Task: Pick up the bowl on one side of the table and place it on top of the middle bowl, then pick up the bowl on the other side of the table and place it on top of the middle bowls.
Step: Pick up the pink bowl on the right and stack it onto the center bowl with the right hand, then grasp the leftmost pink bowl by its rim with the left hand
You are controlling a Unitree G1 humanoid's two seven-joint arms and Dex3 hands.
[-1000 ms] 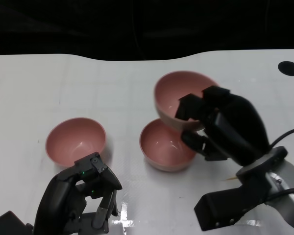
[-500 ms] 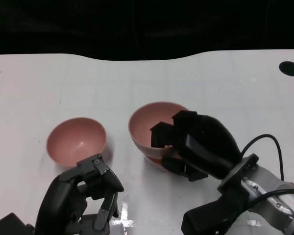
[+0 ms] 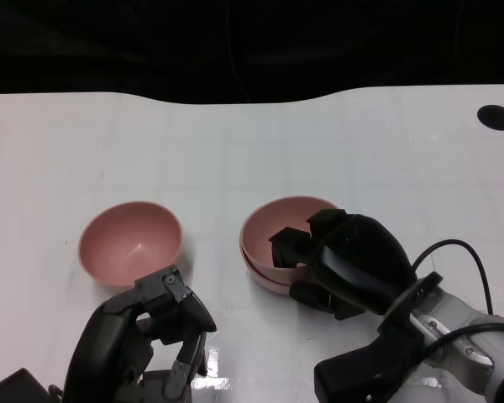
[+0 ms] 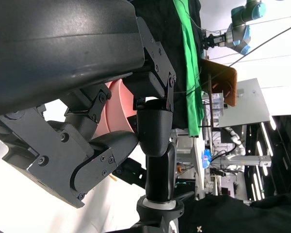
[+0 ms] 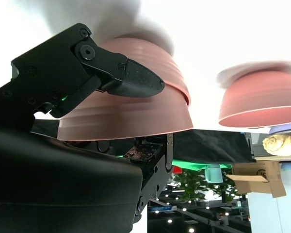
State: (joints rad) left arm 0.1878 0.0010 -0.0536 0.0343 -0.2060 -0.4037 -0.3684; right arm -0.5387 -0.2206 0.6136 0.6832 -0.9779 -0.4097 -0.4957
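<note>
Right hand (image 3: 319,256) grips the upper pink bowl (image 3: 273,231), nested in the middle bowl (image 3: 265,281) at the table's centre.

Its black fingers (image 3: 290,246) hook over the near-right rim, with others under the outer wall. The two smooth, round, matte pink bowls sit one inside the other, only the lower rim showing. The left hand (image 3: 155,327) hangs near the front edge, fingers curled in on nothing, just near of the left bowl (image 3: 130,239), a third pink bowl, upright on the white table (image 3: 386,159).
</note>
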